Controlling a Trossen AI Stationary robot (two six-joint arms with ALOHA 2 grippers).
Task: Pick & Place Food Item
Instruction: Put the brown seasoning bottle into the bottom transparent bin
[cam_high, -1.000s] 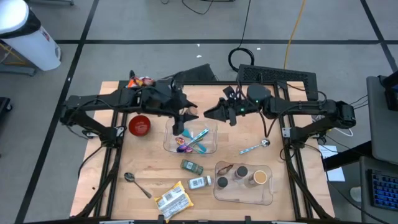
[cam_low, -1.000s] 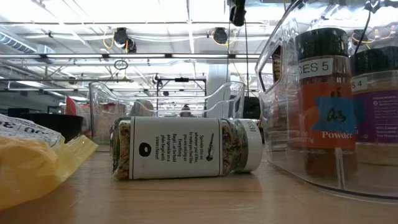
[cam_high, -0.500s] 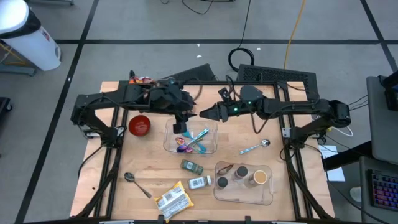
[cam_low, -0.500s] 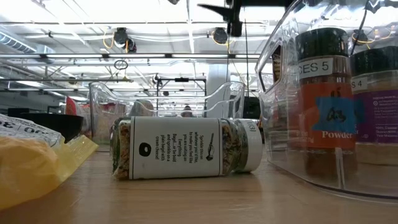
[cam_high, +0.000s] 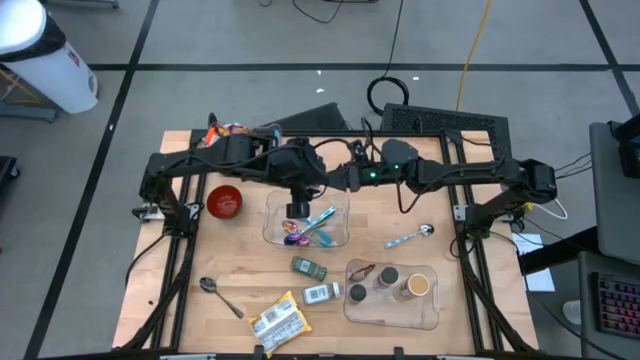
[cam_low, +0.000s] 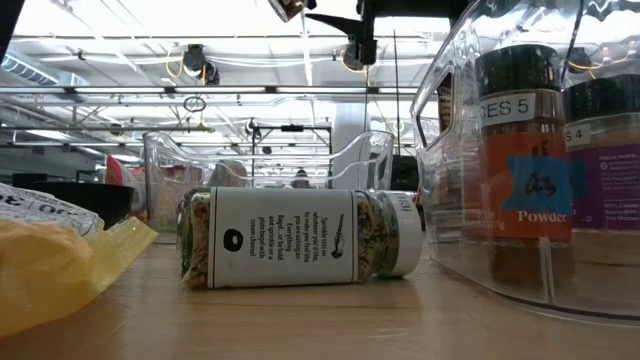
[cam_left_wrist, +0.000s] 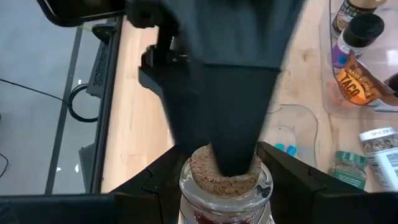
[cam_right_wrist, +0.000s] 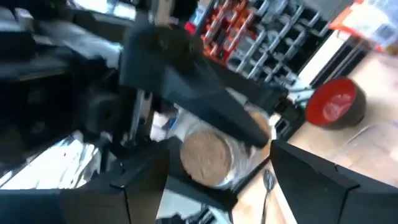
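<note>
A small glass jar (cam_left_wrist: 224, 186) with a cork stopper (cam_right_wrist: 208, 155) and red contents hangs above the clear bin (cam_high: 343, 238) at the table's middle. My left gripper (cam_high: 298, 200), reaching in from the left, is shut on it. My right gripper (cam_high: 325, 182) comes in from the right and is open right at the jar's cork end. In its wrist view its two fingers (cam_right_wrist: 140, 180) stand on either side of the cork. In the left wrist view one of its dark fingers (cam_left_wrist: 230, 118) covers part of the cork. My left gripper pinches the jar's glass shoulder (cam_left_wrist: 186, 190), just behind the cork, between its two fingers. The jar is lifted clear above the clear bin, its cork end turned toward my right gripper. My right gripper has a finger right at the cork (cam_left_wrist: 202, 171); whether it touches, I cannot tell.
The clear bin holds coloured spoons (cam_high: 310, 228). A red bowl (cam_high: 224, 200) stands to its left. Toward the near edge are two spice jars (cam_high: 308, 267), a snack packet (cam_high: 277, 320), two metal spoons (cam_high: 408, 238) and a second clear bin (cam_high: 392, 300) with spice jars.
My right gripper has gone toward the table's left, up to the jar in my left gripper. My left gripper has stayed nearly in place with the jar, which stays clear above the bin.
</note>
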